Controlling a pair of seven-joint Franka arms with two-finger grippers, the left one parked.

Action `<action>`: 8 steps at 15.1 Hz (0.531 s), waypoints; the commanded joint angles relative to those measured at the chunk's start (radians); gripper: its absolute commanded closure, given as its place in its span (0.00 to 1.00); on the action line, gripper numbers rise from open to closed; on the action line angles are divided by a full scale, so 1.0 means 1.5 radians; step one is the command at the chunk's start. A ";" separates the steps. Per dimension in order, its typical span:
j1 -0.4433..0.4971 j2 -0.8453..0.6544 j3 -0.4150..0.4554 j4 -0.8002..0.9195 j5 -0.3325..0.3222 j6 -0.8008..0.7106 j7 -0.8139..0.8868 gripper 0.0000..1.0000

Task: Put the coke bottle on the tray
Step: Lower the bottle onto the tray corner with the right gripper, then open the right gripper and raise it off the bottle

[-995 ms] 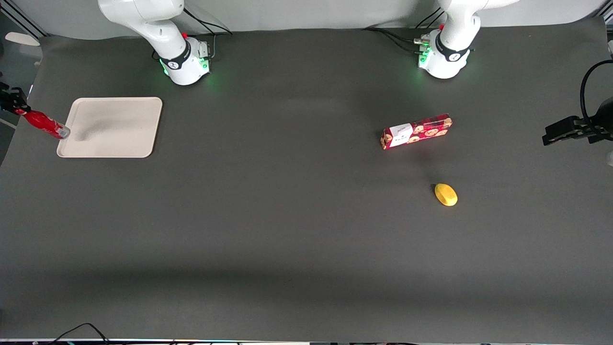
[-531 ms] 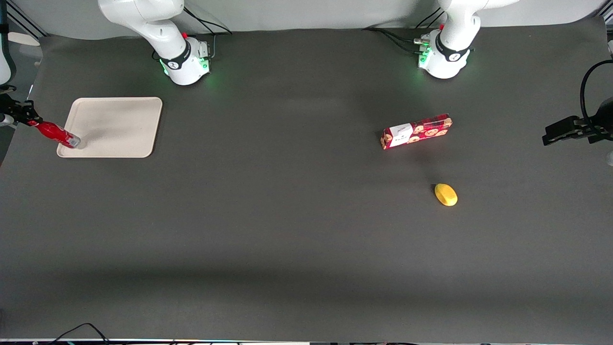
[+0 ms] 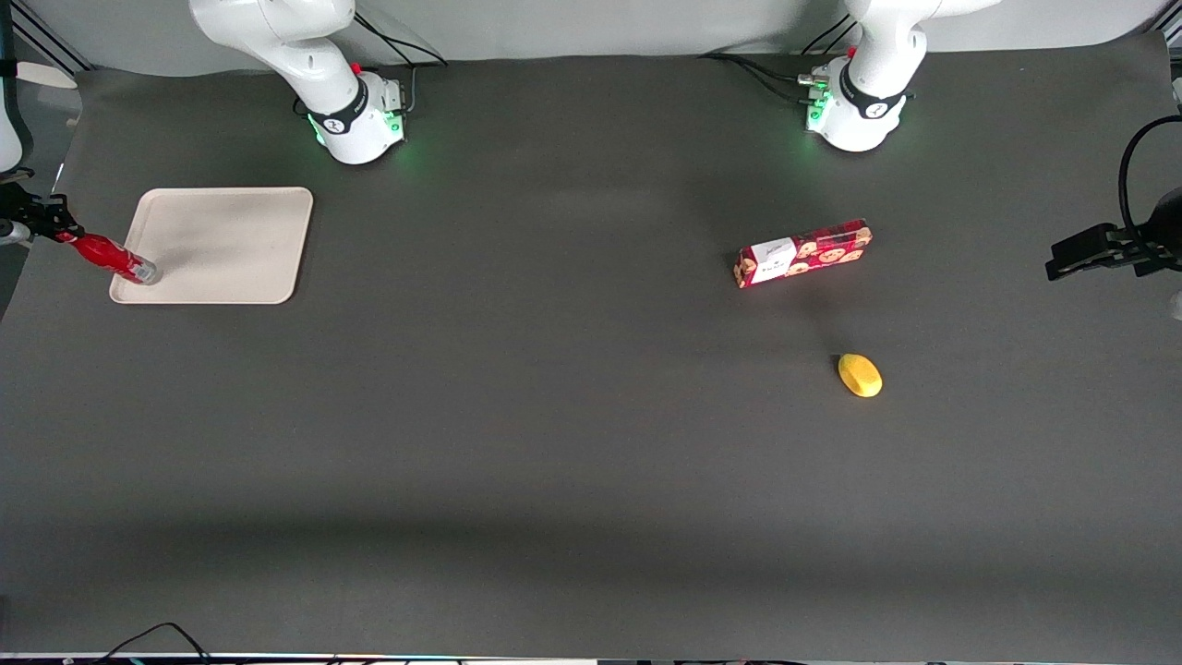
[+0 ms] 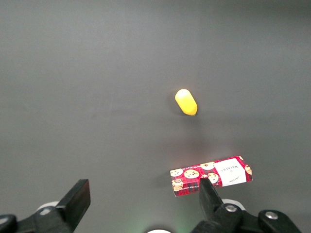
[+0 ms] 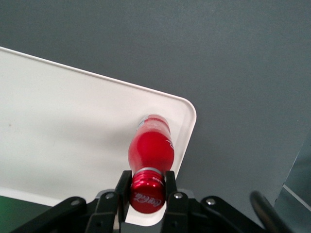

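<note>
The coke bottle (image 3: 109, 258) is small, slim and red with a red cap and a silvery base. My gripper (image 3: 57, 232) is shut on its cap at the working arm's end of the table. The bottle's base sits at the corner of the beige tray (image 3: 231, 240) nearest the front camera and the table's end. In the right wrist view the fingers (image 5: 170, 181) clamp the cap, and the bottle (image 5: 151, 150) stands on the tray (image 5: 58, 126) close to its rounded corner.
A flat red cookie box (image 3: 802, 253) and a yellow lemon-like object (image 3: 860, 375) lie toward the parked arm's end of the table; both show in the left wrist view, the box (image 4: 210, 175) and the yellow object (image 4: 186, 102). Dark grey mat covers the table.
The gripper has lowered the bottle almost straight down toward the tray's corner. Little motion in the last half second.
</note>
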 commanded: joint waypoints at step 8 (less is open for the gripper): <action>0.001 0.043 -0.019 0.014 0.092 0.016 -0.088 0.65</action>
